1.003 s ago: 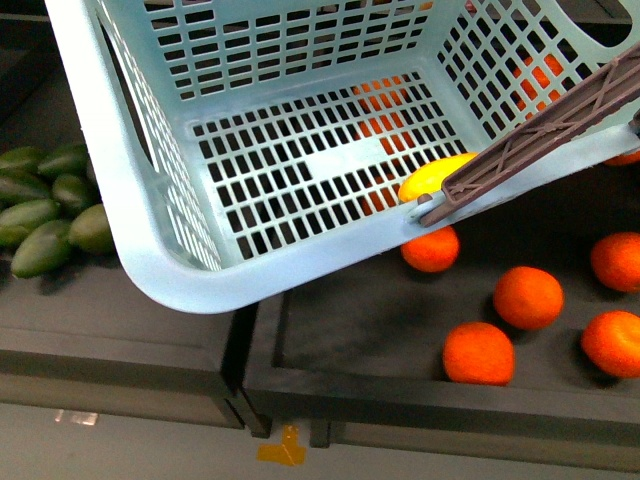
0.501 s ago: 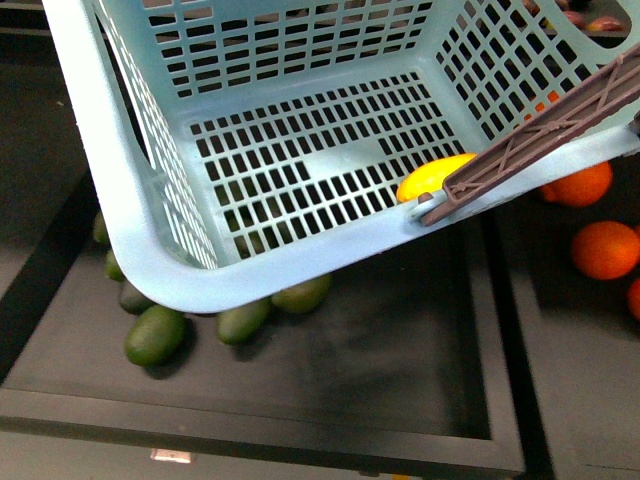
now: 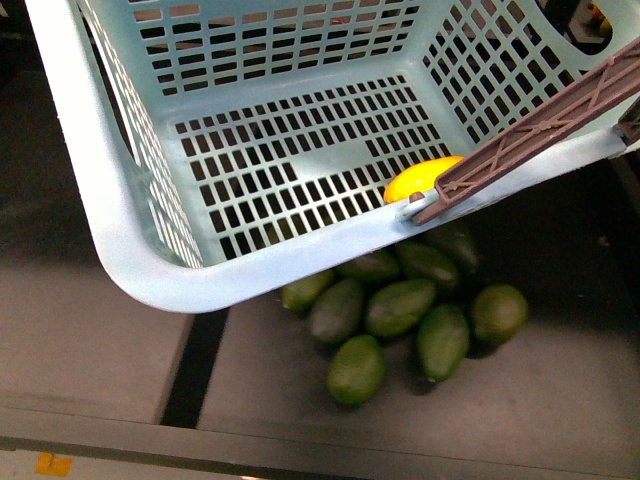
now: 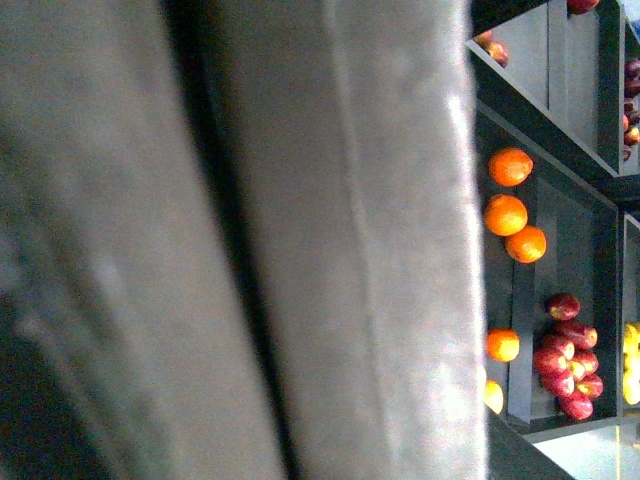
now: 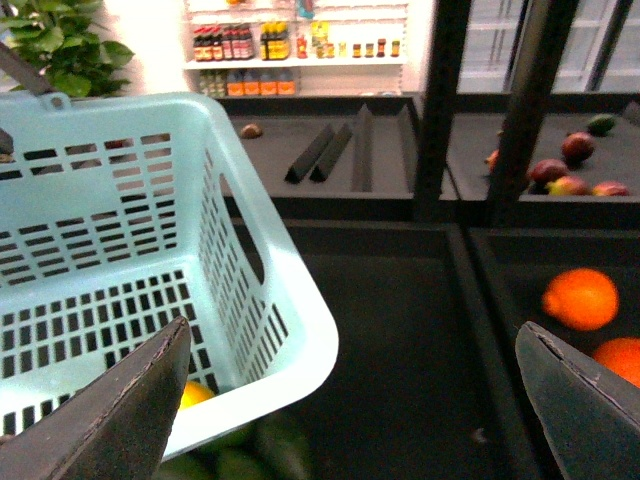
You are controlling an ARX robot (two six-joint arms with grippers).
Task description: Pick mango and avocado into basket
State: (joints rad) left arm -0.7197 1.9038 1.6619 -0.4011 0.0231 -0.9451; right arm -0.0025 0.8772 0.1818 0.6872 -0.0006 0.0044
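The avocado pile point(image 3: 398, 306) now lies just below the basket point(image 3: 130, 270) front rim, which was over the oranges point(image 5: 580, 298) a second ago. The mango point(image 3: 415, 178) rests inside the basket. The right gripper point(image 5: 350, 335) is spread and empty. The left gripper state cannot be told. Judged next step: pick an avocado.

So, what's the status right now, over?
Right gripper open, empty; left gripper unseen. Mango in basket. Avocados below, none picked. Basket overhangs some.
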